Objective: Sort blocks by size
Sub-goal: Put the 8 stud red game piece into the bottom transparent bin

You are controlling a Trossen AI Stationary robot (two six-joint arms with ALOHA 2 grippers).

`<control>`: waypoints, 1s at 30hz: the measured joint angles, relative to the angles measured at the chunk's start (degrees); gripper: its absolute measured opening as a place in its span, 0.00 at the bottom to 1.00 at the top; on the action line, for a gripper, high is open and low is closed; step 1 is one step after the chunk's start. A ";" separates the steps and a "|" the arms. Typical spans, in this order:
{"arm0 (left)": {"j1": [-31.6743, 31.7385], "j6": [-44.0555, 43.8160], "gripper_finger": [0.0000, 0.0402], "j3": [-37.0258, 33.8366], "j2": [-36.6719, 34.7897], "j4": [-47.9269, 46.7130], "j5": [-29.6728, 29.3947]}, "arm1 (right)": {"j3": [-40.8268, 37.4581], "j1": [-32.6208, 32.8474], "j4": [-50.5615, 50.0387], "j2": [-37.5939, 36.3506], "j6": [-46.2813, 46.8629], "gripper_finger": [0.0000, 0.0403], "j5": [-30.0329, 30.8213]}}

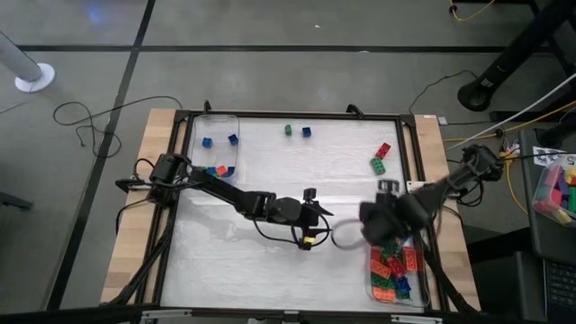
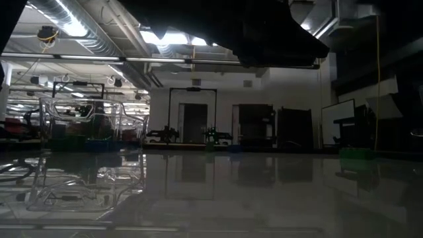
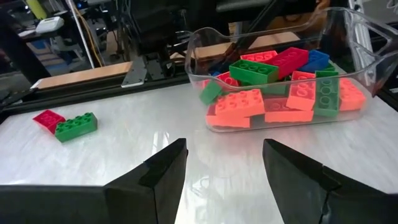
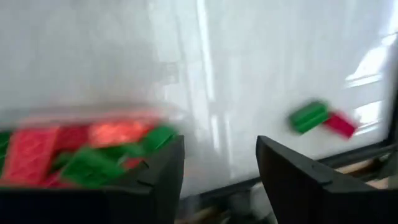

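Two clear bins stand on the white table. The far-left bin [image 1: 216, 144] holds small blue and red blocks. The near-right bin [image 1: 396, 274] [image 3: 280, 81] holds longer red, orange, green and blue blocks. A red brick [image 1: 383, 149] and a green brick [image 1: 378, 165] lie side by side on the table at the right [image 3: 74, 126]. A small green block [image 1: 288, 130] and a small blue block [image 1: 306, 131] lie near the far edge. My left gripper [image 3: 224, 149] is open at mid-table, facing the near-right bin. My right gripper [image 4: 221, 146] is open over that bin's far end, pointing down.
A black frame [image 1: 297, 113] runs around the table. Cables lie on the floor beyond the far edge. A box of coloured blocks [image 1: 558, 189] sits off the table's right side. Bare table surface lies between the two bins.
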 joint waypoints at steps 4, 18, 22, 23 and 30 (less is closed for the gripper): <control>0.72 -0.02 0.49 0.00 0.00 -0.05 0.00 | 0.00 -9.88 0.05 -2.64 -10.50 0.46 5.03; 6.27 -5.79 0.49 -0.06 -4.90 -14.88 -0.02 | -14.84 -55.16 16.47 -22.10 -14.08 0.44 6.84; 7.49 -5.87 0.49 -0.07 -4.90 -15.75 -0.04 | -20.00 -65.65 20.37 -22.95 -8.37 0.44 3.96; 7.71 -6.04 0.49 -0.05 -4.90 -16.39 -0.04 | -21.01 -67.71 20.66 -22.77 -8.42 0.44 3.56; 8.06 -6.46 0.49 -0.07 -4.87 -18.17 -0.02 | -27.15 -77.62 30.19 -19.01 -5.54 0.44 -1.78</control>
